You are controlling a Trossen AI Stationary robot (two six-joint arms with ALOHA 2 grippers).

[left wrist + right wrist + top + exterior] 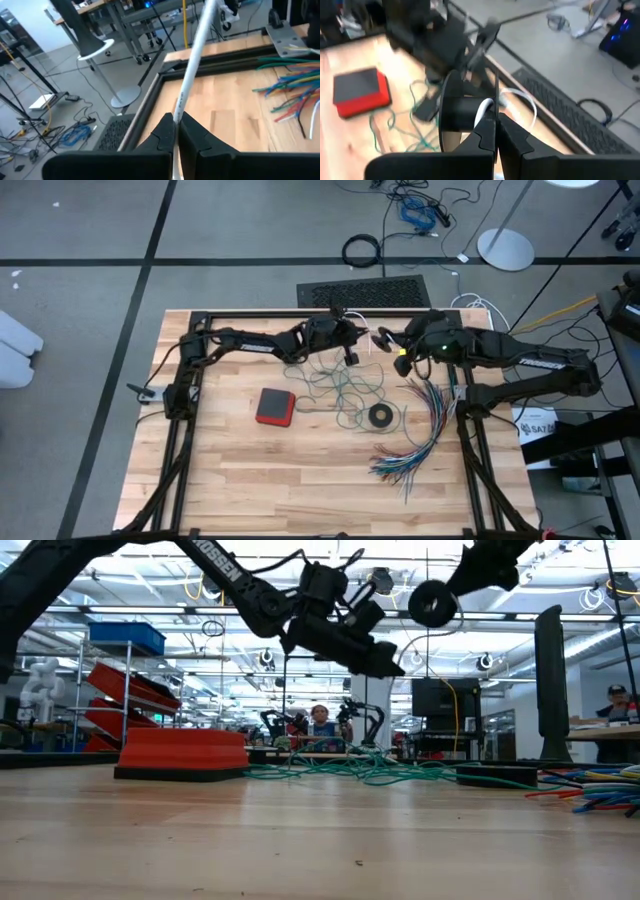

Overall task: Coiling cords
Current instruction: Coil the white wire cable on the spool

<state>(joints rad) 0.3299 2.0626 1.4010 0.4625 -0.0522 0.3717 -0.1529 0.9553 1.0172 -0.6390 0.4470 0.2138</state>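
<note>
The white cord [192, 55] is held up above the table's far middle by both grippers. My left gripper [176, 122], also seen from above [352, 356], is shut on it. My right gripper [496, 125], just to the right [388, 340], is shut at the cord's end with the round black-and-white piece [454, 114], which shows high in the low view [432, 602]. The teal-green cord [345, 388] lies in a loose tangle on the table below them, untouched. My left gripper pinches the white cord [179, 102] between its two fingertips. The fingers are nearly level and point across the cord. The cord leaves the fingertips in a slack curve, clear of the table. My right gripper is shut where the white cord [481, 111] bends in beside the round piece. Whether the fingers have the cord alone or also the piece, the fingers hide. The piece sits just past the fingertips, lifted clear of the table, and a slack white loop [522, 97] stands beyond it.
A red-and-black box [275, 406] lies left of the teal tangle. A small black tape ring [380, 416] and a fanned bundle of multicoloured wires [420, 435] lie at the right. The near half of the wooden table [300, 490] is bare but for the wires. A person [320, 722] shows far behind.
</note>
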